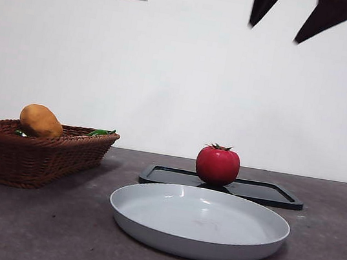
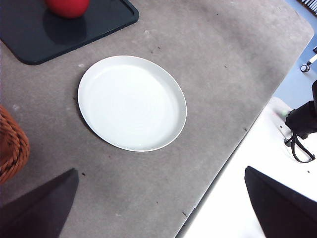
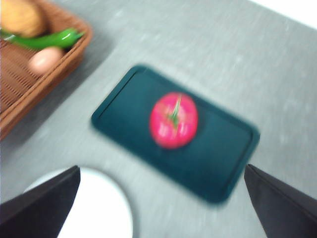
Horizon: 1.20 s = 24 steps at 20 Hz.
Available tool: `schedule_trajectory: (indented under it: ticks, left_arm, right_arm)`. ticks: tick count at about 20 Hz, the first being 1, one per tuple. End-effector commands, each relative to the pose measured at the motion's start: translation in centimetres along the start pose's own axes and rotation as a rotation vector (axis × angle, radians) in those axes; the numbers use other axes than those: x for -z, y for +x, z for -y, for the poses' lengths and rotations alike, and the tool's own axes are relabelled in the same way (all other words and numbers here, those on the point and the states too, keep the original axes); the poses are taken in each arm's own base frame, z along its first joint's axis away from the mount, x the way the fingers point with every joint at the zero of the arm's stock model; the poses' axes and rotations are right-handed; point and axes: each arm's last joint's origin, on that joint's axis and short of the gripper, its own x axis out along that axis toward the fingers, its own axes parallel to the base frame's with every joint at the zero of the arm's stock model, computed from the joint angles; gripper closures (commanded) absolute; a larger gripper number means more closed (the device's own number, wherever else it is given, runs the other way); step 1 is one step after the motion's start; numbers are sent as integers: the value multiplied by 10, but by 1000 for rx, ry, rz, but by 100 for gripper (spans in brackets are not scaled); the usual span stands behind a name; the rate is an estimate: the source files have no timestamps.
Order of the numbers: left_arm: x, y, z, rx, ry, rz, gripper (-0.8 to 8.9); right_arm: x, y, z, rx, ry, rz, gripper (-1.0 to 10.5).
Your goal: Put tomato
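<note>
On the dark tray [image 1: 262, 193] at the far side of the table [image 1: 28, 226], red tomato [image 1: 217, 165] upright, white plate [image 1: 199, 222] just nearer, basket [image 1: 26, 154] far left, right claw [image 3: 161, 208] spread high above tomato, left claw [image 2: 161, 208] spread high at far left.

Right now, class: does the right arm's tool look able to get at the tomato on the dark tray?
Probably yes. The right tool is open above the tomato, which sits alone on the dark tray, nothing covering it.
</note>
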Motion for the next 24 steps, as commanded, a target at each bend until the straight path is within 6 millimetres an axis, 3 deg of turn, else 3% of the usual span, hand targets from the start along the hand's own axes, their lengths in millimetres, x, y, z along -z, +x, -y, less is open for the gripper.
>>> schedule_trajectory:
  ticks: [1,5,9,13,18,24]
  left_arm:
    - [-5,-2,2,9,18,15,229]
    - [-5,-2,2,10,18,15,229]
    - [-5,-2,2,9,18,15,229]
    - [-5,-2,2,9,18,15,229]
    - [-5,-2,2,9,17,14,229]
    - [-5,-2,2,10,17,15,229]
  right_arm:
    - [4,-29,-6,-38,12,-1,420]
    - [29,-70,-20,-128,6,-62,420]
    - [68,-91,-33,-162,-23,-63,420]
    - [118,-97,-40,-194,2,-72,420]
    - [160,-98,-41,-200,10,-51,420]
    - [173,-93,-42,-264,32,-70,420]
